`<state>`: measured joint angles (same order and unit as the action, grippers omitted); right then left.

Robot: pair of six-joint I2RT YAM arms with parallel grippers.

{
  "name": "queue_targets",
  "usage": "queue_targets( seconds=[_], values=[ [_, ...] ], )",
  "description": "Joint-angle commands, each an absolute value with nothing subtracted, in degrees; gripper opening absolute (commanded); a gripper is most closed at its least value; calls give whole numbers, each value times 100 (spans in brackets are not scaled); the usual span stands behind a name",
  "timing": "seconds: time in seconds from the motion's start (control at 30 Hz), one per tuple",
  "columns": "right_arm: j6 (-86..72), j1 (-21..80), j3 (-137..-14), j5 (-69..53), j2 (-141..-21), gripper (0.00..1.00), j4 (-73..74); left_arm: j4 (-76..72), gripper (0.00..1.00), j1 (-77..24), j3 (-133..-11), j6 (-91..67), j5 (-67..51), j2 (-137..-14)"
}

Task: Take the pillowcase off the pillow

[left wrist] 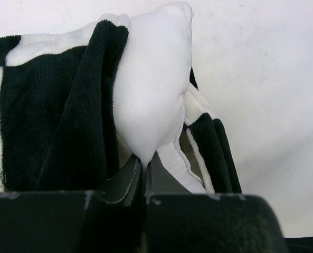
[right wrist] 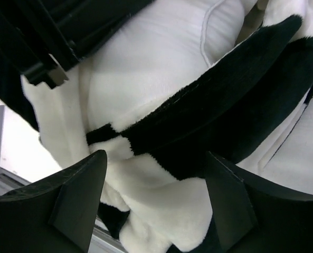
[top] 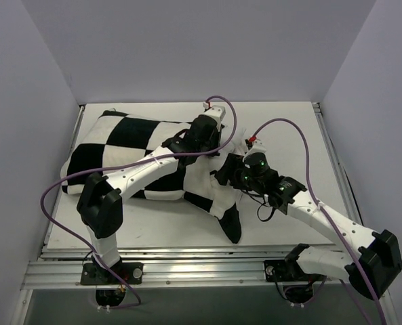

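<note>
Right gripper (right wrist: 153,195) fingers sit lowest and closest in the right wrist view, spread wide apart, one at lower left and one at lower right. A fold of the pillowcase (right wrist: 209,121), black plush over white, lies between them and is not clamped; contact with either finger: cannot tell. Behind the fold, at upper centre of that view, is the plain white bulge of the pillow (right wrist: 145,68). Left gripper (left wrist: 144,167), left wrist view: jaws pressed together at bottom centre of the frame, pinching a tapering point of the pillow's white fabric. From the pinch the bare pillow corner rises to top centre. The pillowcase is bunched back against its left side in black and white panels, with a loose checkered flap on its right. White surface (left wrist: 262,79) fills the right of that view. Top view: the pillowcase covers the pillow from the upper left of the surface to the centre, where both grippers meet. A loose checkered end trails toward lower centre, hanging above the surface.
</note>
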<state>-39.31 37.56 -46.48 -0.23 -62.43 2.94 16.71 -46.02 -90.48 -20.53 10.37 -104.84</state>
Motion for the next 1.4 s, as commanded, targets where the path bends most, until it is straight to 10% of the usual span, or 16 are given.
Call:
queue_targets(
  seconds=[0.0,0.4,0.87,1.37],
  values=[
    [-4192,3990,-4615,624,-6511,66,-175,1415,2,-4597,-9475,-2136,1072,-10468],
    [-4385,4131,-3596,1089,-6057,1,543,1608,2,-3982,-9729,-2522,1432,-10363],
    [-4536,3631,-2786,836,-5150,0,1108,1837,2,-3111,-10590,-3550,538,-10266],
    [-4289,3287,-2338,-1142,-6045,10,-2969,1038,2,-3963,-10653,-4395,-1494,-10099]
  ],
)
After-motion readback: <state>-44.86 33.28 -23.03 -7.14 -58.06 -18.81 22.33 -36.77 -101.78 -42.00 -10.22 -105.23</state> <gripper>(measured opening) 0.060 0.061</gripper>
